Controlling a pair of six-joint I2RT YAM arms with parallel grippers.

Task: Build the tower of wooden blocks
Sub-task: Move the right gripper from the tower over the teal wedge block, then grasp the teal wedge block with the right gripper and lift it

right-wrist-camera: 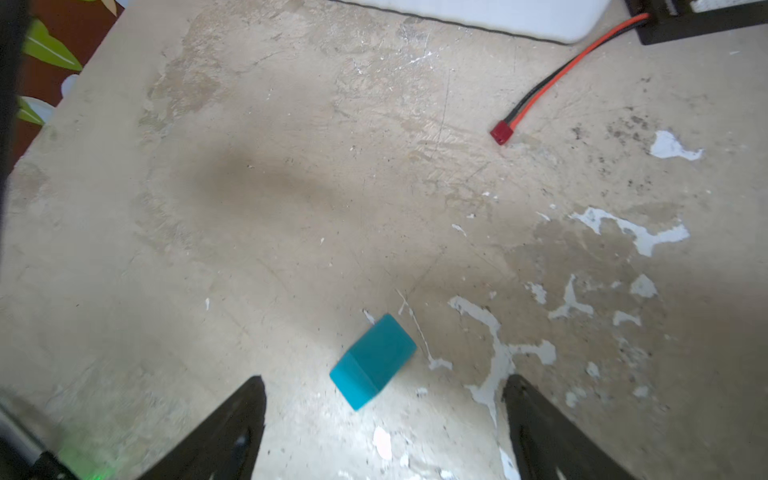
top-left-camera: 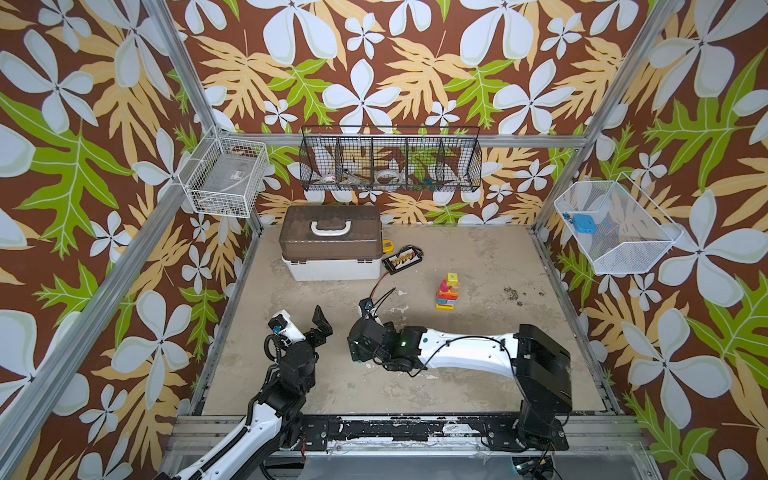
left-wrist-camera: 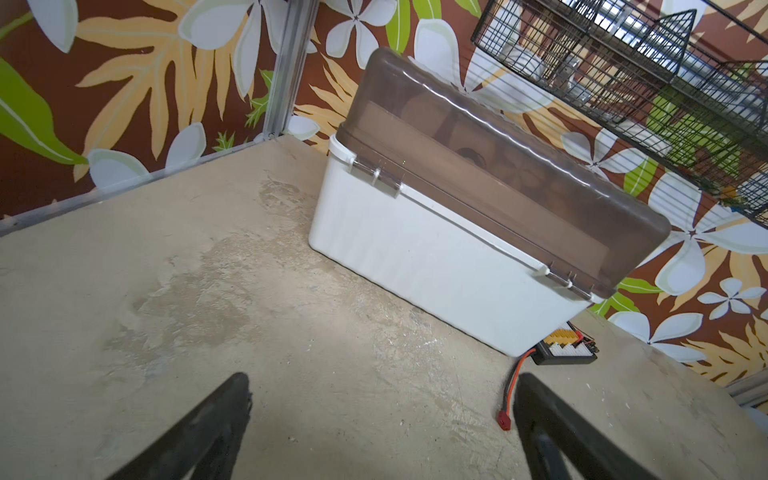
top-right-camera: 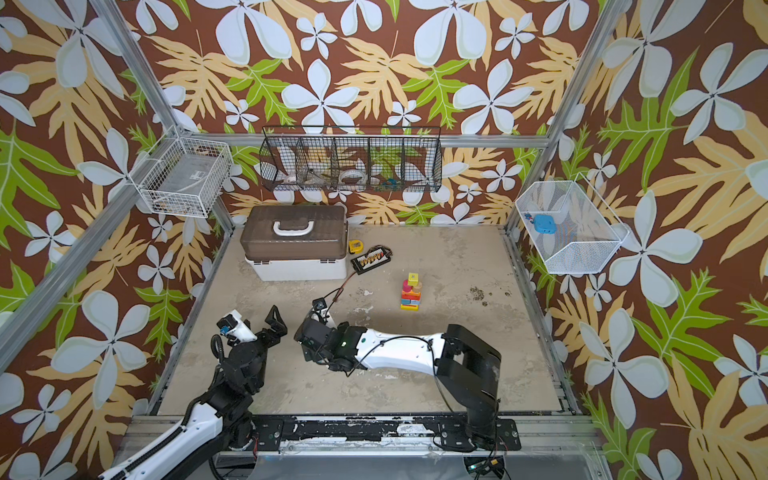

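"Right wrist view: where's the teal block (right-wrist-camera: 372, 361)?" Mia asks.

"Between the spread fingers of the right gripper (right-wrist-camera: 385, 377), skewed and touching neither," says Tom. "It's blurred, so I can't tell whether it rests flat on the table (right-wrist-camera: 249, 208). Nothing is grasped."

"And the tower?"

"In both top views the tower (top-left-camera: 448, 293) (top-right-camera: 411, 293) stands upright right of the middle. It has a yellow cube (top-left-camera: 452, 277) on top and is well apart from both arms."

"The left gripper?"

"The left gripper (left-wrist-camera: 383, 378) is released and empty, facing the white case (left-wrist-camera: 436, 266). The connector board (top-left-camera: 402, 259) lies just beside that case, and its red wire (right-wrist-camera: 573, 66) ends near the right gripper."
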